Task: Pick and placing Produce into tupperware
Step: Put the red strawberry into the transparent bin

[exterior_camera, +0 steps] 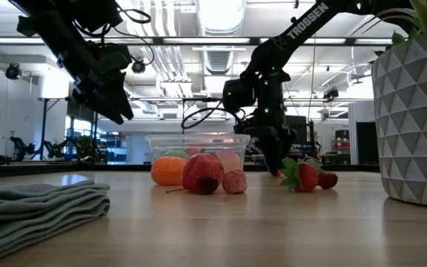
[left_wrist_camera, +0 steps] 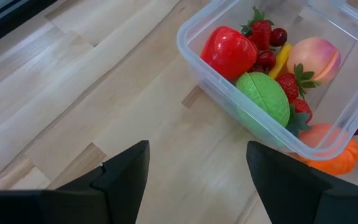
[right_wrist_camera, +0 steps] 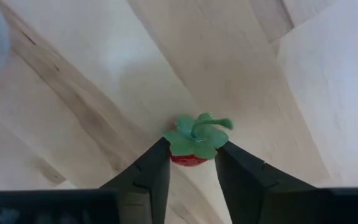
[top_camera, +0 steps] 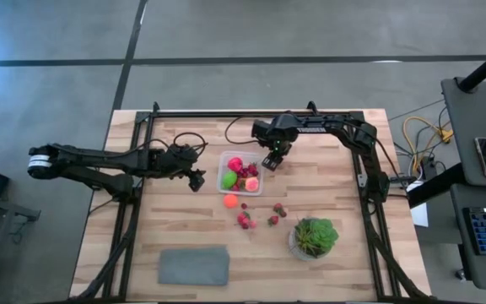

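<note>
One strawberry (right_wrist_camera: pixel 191 146) sits clamped in our R gripper (top_camera: pixel 270 164), just beside the tupperware (top_camera: pixel 224 157); L gripper (top_camera: pixel 195 180) waits opposite, fingers apart.

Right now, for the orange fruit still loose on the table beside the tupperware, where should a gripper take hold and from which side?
Probably from above, across its round middle: the orange fruit sits close against the tupperware, while its other sides look clear. The open left gripper is nearer.

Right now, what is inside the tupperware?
The tupperware holds a red fruit, a lime-green one, a pink-peach one, strawberries and a yellow piece. Whatever lies beneath them is covered. An orange fruit sits outside, against the wall.
</note>
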You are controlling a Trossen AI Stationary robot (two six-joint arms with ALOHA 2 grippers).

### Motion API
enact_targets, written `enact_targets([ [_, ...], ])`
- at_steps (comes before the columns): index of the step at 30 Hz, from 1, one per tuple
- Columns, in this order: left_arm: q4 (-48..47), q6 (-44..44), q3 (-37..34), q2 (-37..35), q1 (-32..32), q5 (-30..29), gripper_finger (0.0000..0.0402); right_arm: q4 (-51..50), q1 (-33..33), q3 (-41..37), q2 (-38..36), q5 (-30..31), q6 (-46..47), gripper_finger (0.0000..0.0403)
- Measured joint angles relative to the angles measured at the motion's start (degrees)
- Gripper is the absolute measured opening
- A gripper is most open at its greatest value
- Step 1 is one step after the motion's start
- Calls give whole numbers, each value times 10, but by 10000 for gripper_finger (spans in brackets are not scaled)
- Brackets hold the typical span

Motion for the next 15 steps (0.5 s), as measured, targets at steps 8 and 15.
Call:
enact_targets([
  [8,0,0,0,0,0,0,254,0,-5,-10,-2,-2,-3,99],
  [15,-1,0,0,0,0,0,254,2,-3,3,-39,-36,0,103],
])
